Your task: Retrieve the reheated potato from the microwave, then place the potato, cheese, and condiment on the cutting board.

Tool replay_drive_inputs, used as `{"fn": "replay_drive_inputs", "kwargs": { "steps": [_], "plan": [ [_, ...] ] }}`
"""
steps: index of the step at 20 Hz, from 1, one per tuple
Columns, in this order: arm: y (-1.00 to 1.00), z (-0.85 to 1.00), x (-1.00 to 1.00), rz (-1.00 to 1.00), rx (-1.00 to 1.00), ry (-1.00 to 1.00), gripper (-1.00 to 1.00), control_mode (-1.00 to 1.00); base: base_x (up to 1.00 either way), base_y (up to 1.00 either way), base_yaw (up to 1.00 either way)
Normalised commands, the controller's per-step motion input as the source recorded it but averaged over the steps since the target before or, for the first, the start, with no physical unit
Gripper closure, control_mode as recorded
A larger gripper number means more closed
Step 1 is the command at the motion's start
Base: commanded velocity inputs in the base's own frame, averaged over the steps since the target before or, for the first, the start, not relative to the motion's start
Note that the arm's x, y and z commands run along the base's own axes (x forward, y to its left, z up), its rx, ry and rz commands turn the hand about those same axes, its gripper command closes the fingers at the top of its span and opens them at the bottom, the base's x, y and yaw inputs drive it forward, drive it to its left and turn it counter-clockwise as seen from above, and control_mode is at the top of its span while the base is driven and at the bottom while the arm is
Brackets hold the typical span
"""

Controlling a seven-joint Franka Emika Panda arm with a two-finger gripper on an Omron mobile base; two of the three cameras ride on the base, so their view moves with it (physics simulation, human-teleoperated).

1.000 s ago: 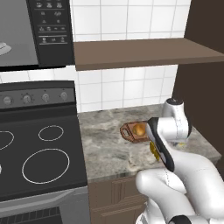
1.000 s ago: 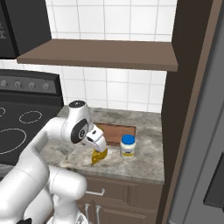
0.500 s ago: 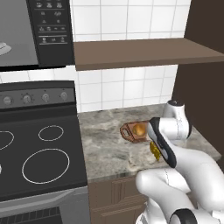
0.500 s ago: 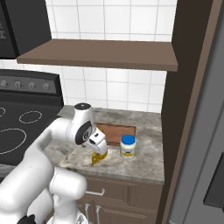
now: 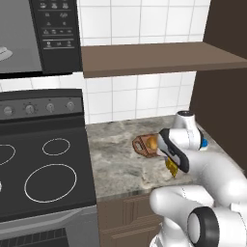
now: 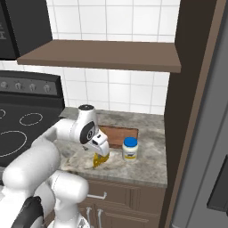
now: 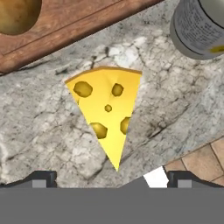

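Note:
The yellow cheese (image 7: 107, 111) wedge lies on the marble counter, close to the counter's front edge. My gripper (image 7: 113, 180) hangs just above it, open, with nothing between the fingertips (image 7: 41, 179). From the base views the gripper (image 6: 101, 153) points down over the cheese (image 6: 100, 161). The potato (image 5: 152, 143) sits on the reddish-brown cutting board (image 5: 143, 146). The blue-lidded condiment (image 6: 129, 148) jar stands on the counter right of the cheese, off the cutting board (image 6: 120, 133). The microwave (image 5: 60, 29) hangs up left, its grey interior showing.
A black stove (image 5: 43, 169) fills the counter's left side. A brown shelf (image 5: 154, 58) runs above the counter and a dark tall cabinet (image 6: 196, 111) closes its right end. Floor tiles (image 7: 197, 162) show past the counter's front edge.
The arm's upper joint has shifted slightly to the right. The hand stays low over the cheese, still open. Potato, jar and board have not moved.

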Motion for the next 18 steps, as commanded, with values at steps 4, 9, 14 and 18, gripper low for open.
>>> {"fn": "replay_drive_inputs", "kwargs": {
  "steps": [4, 9, 14, 18],
  "plan": [
    [-0.04, -0.2, 0.17, 0.02, 0.0, 0.04, -1.0, -1.0, 0.0, 0.0, 0.0],
    [-0.08, -0.23, 0.06, 0.02, 0.0, 0.03, -1.0, -1.0, 0.0, 0.0, 0.0],
    [-0.04, -0.24, 0.14, 0.03, 0.0, 0.0, -1.0, -1.0, 0.0, 0.0, 0.0],
    [0.0, -0.25, 0.17, 0.05, 0.0, 0.0, -1.0, -1.0, 0.0, 0.0, 0.0]
  ]
}}
